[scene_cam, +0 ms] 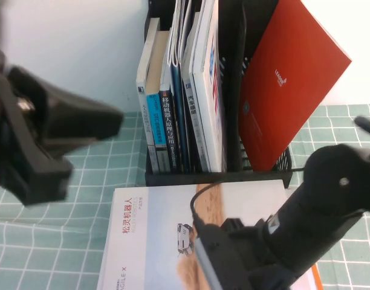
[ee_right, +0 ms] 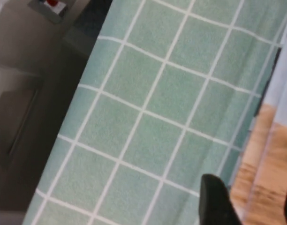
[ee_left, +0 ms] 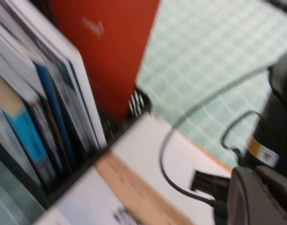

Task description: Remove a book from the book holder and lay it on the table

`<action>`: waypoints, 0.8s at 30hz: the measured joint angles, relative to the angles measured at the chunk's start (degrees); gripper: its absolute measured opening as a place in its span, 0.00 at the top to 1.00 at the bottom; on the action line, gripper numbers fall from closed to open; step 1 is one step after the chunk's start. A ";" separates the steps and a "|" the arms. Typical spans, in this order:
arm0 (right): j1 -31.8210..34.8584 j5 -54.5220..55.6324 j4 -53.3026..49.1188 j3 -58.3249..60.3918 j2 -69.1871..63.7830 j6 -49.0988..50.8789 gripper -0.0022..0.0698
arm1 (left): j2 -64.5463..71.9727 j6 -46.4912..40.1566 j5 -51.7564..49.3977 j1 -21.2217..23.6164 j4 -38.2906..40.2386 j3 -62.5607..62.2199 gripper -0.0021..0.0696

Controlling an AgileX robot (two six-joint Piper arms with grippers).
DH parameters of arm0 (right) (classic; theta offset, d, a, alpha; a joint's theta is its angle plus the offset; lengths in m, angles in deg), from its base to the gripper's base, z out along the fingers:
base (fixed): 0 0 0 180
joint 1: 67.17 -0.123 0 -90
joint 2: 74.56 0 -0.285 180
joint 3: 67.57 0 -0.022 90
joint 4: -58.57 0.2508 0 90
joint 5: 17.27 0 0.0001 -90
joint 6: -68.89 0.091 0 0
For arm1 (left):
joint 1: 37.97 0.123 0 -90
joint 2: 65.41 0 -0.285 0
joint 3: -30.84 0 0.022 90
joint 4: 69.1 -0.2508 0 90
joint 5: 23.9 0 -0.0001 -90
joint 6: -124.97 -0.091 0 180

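- One book (scene_cam: pixel 167 241) lies flat on the surface (scene_cam: pixel 64 241), under the right claw (ee_right: pixel 249 206), whose fingers stand apart.
- One book holder (scene_cam: pixel 233 175) beyond; one red booklet (scene_cam: pixel 288 78).
- Left claw: raised, closed.
- Green gridded cloth, pale wall.

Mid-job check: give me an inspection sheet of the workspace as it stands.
Surface: table, green grid cloth.
Job's things: book lies flat in front of the book holder, which still holds upright books.
Clutter: red booklet leans in the holder's right slot.
Grippers: left gripper raised at far left, fingers shut; right gripper low over the book's near edge, fingers apart, nothing clearly held.
Cables: black cable loops over the book.
Surroundings: pale wall behind the holder.
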State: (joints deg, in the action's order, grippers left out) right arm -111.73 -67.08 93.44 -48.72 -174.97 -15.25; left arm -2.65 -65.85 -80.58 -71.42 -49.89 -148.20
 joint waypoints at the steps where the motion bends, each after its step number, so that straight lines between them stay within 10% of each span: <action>1: 0.00 -0.48 -1.62 -0.52 1.33 1.47 0.55 | -0.94 0.00 1.67 0.00 -0.49 0.10 0.97; 9: 0.00 -0.04 -26.66 -9.14 15.62 23.15 0.92 | -10.77 4.53 3.85 0.00 -13.40 1.68 0.97; 17: 0.00 -1.73 -56.03 -8.45 30.91 56.10 0.96 | -24.83 8.46 12.02 0.00 -20.72 19.78 0.97; 24: 0.00 -0.90 -60.00 2.93 48.25 73.78 0.96 | -36.87 8.57 25.91 0.00 -19.96 40.23 0.97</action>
State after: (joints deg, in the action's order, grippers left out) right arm -111.73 -67.98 33.45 -45.78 -126.72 58.52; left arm -39.52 -57.28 -54.67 -71.42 -69.85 -107.97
